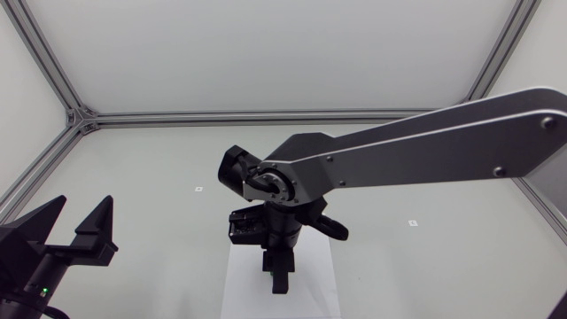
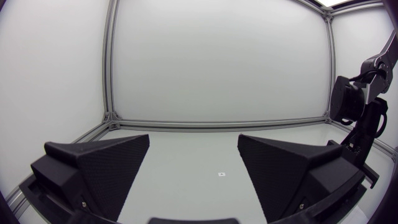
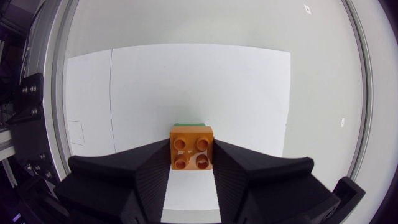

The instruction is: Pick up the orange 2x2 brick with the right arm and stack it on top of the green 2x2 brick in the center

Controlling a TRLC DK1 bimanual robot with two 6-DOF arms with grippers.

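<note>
Right wrist view, right pincer (image 3: 191, 163) gripping orange brick (image 3: 192, 149) over green brick (image 3: 190, 126)

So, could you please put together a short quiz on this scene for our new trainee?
1. True or false: the left end effector is shut on something.
2. What sits between the fingers of the right end effector? A) a ball B) an orange brick C) nothing
3. In the right wrist view, what shows just past the orange brick's far edge, over the white sheet?

Key: 1. False: it is open and empty. 2. B: both fingers press its sides. 3. A green brick.
</note>
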